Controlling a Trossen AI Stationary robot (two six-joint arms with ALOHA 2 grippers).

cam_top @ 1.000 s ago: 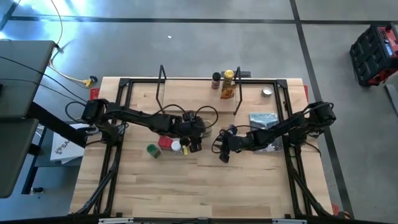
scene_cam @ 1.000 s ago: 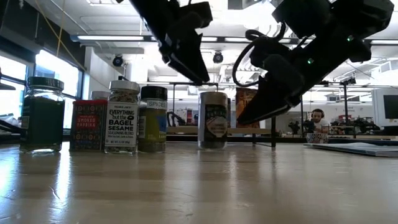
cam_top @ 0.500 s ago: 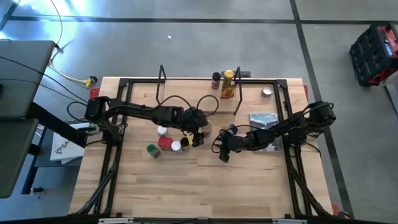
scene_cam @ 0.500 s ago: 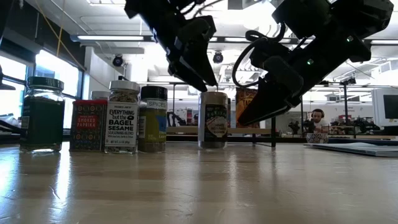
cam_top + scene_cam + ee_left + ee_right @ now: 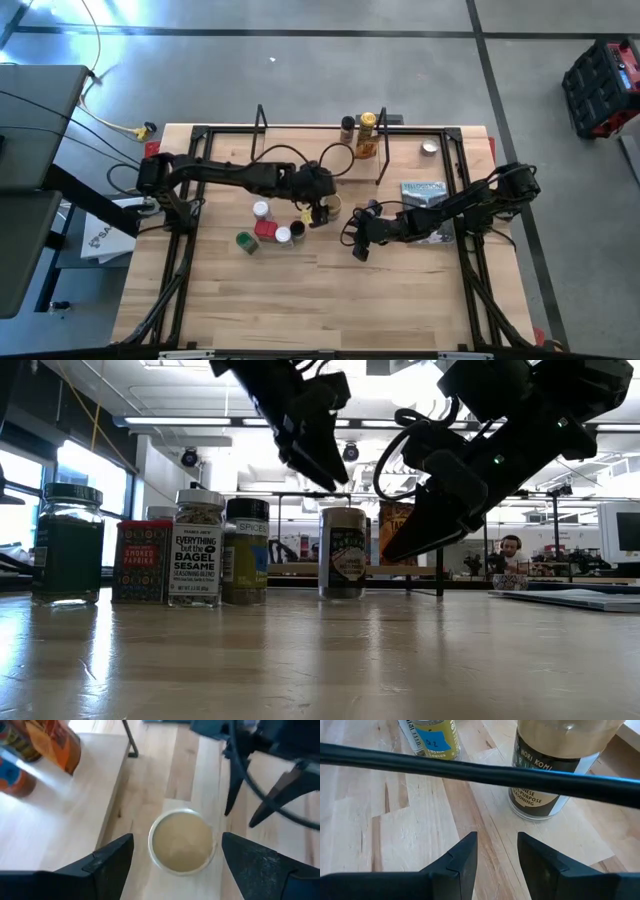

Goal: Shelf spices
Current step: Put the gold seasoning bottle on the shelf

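Note:
A dark-bodied jar with a tan lid (image 5: pixel 331 207) stands alone on the table in front of the shelf (image 5: pixel 300 148). My left gripper (image 5: pixel 176 840) hovers open straight above it, one finger on either side of the lid (image 5: pixel 182 845) and clear of it, as the left wrist view shows. Several more jars (image 5: pixel 266 228) stand in a cluster to the table's left. Two jars (image 5: pixel 367 123) and an orange packet (image 5: pixel 365 148) are on the shelf's right end. My right gripper (image 5: pixel 360 238) hangs narrowly open just right of the tan-lidded jar (image 5: pixel 550 770), above the table.
A grey-blue booklet (image 5: pixel 423 192) lies under the right arm and a silver disc (image 5: pixel 429 148) sits near the far right corner. The shelf's black wire uprights (image 5: pixel 260 125) (image 5: pixel 382 150) stand at its ends. A cable (image 5: pixel 470 770) crosses the right wrist view. Bare wood lies toward the near edge.
My left gripper has moved from above the jar cluster toward the table's right and far side, ending over the tan-lidded jar, and has risen slightly. The white-lidded jar it had covered now shows. The right arm has kept still.

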